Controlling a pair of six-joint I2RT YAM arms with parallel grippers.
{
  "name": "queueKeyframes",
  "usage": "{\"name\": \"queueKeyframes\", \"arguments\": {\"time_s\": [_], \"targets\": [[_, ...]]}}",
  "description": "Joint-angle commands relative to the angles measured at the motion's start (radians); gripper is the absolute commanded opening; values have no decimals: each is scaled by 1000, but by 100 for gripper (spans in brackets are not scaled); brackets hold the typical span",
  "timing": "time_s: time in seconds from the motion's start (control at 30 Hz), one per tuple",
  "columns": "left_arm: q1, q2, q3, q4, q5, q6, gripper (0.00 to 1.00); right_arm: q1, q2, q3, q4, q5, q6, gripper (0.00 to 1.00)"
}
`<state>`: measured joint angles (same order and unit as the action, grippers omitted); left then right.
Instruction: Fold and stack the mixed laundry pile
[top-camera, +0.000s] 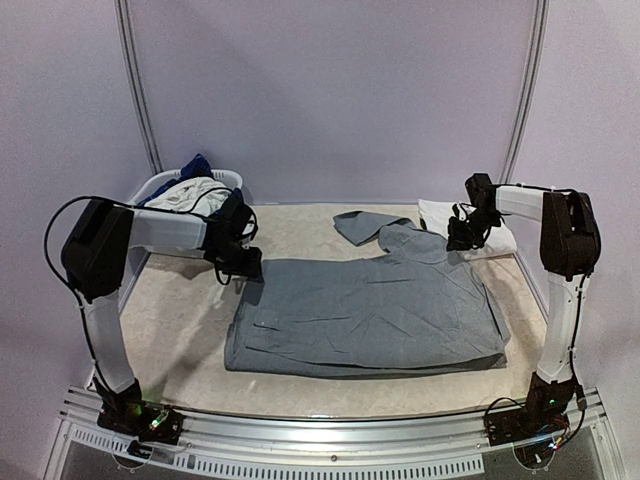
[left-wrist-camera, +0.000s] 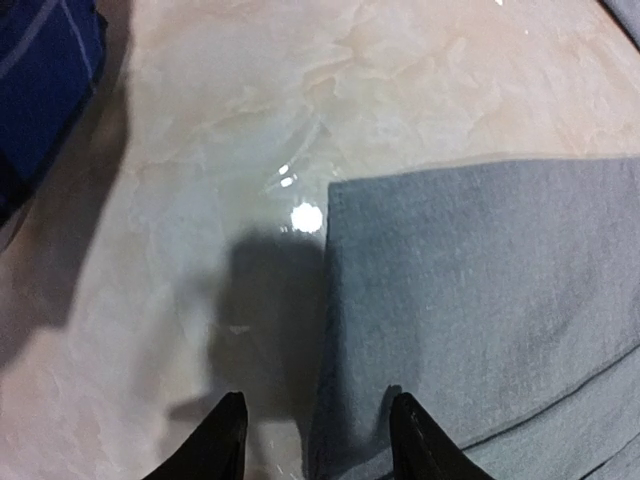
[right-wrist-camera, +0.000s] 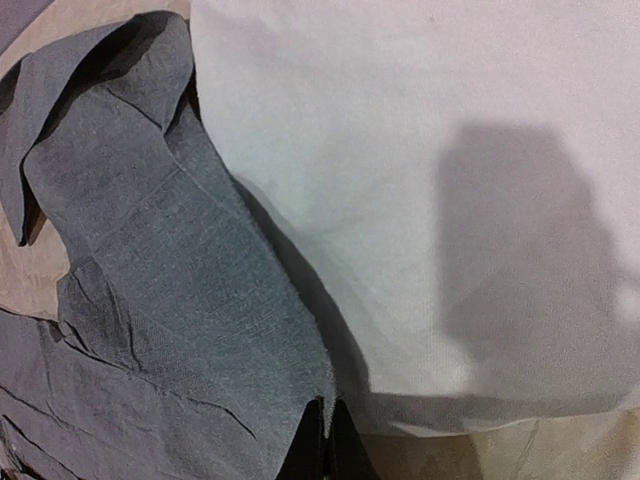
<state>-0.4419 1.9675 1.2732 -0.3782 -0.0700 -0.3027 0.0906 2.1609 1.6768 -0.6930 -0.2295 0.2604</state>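
So, the grey T-shirt (top-camera: 370, 315) lay flat, its long axis running straight from one set of jaws to the other: hem corner under the left gripper (left-wrist-camera: 318, 425), shoulder end at the right gripper (right-wrist-camera: 327, 440). A folded white piece (right-wrist-camera: 430, 180) sat just ahead of the right jaws, right up against the shirt. Left jaws were spread and straddled the shirt's edge, one finger over cloth, the other over bare table (left-wrist-camera: 200, 150). Right jaws were pressed together and looked to be pinching the grey fabric's edge right at the tips. My read: each arm was nearest its own end, so the coming fold hinged on both corners being caught together.
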Motion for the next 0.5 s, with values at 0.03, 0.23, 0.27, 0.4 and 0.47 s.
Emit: {"name": "queueKeyframes", "arguments": {"time_s": [0.03, 0.23, 0.27, 0.4, 0.47], "targets": [[18, 70, 88, 0, 22, 20, 50, -5, -4, 14, 6, -13, -4, 0], [27, 122, 150, -11, 51, 6, 46, -4, -15, 5, 10, -11, -6, 0], [28, 129, 157, -16, 51, 6, 44, -3, -17, 4, 12, -12, -6, 0], [35, 168, 192, -33, 43, 2, 34, -3, -21, 2, 16, -21, -6, 0], [37, 191, 213, -57, 51, -2, 28, -3, -22, 0, 20, -23, -6, 0]]}}
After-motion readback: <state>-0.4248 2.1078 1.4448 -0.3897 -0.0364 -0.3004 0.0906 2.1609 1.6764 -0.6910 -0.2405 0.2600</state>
